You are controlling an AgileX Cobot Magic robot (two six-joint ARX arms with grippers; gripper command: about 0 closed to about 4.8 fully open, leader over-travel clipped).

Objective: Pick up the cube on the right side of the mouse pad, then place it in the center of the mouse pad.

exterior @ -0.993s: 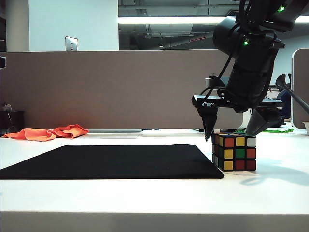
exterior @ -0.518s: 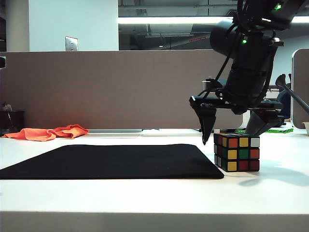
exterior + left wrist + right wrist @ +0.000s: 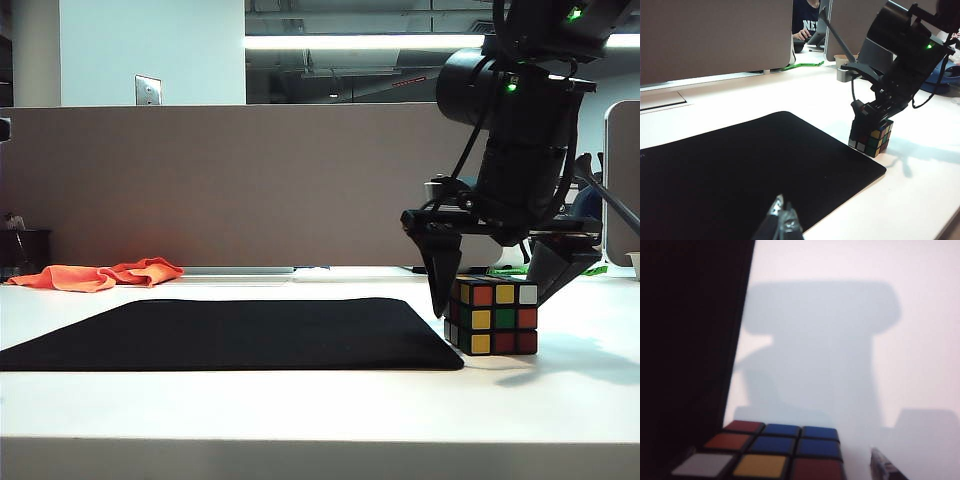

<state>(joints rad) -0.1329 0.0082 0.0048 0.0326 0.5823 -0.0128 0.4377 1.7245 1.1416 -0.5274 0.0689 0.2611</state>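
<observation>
At right of the exterior view, the cube [image 3: 491,317] is straddled by the open right gripper [image 3: 497,292]; closing is needed next. Low in its wrist view, the left gripper [image 3: 782,220] looks closed over the mouse pad [image 3: 730,175].

I was working in an open-plan office. Behind my right gripper [image 3: 495,290] ran a tan cubicle partition [image 3: 220,185], with fluorescent strip lighting [image 3: 360,42] and exposed ceiling ducts above it. Beyond the gripper, in the left wrist view, a person [image 3: 806,17] in a navy shirt sat at the next white desk [image 3: 805,57], hand resting on it.
</observation>
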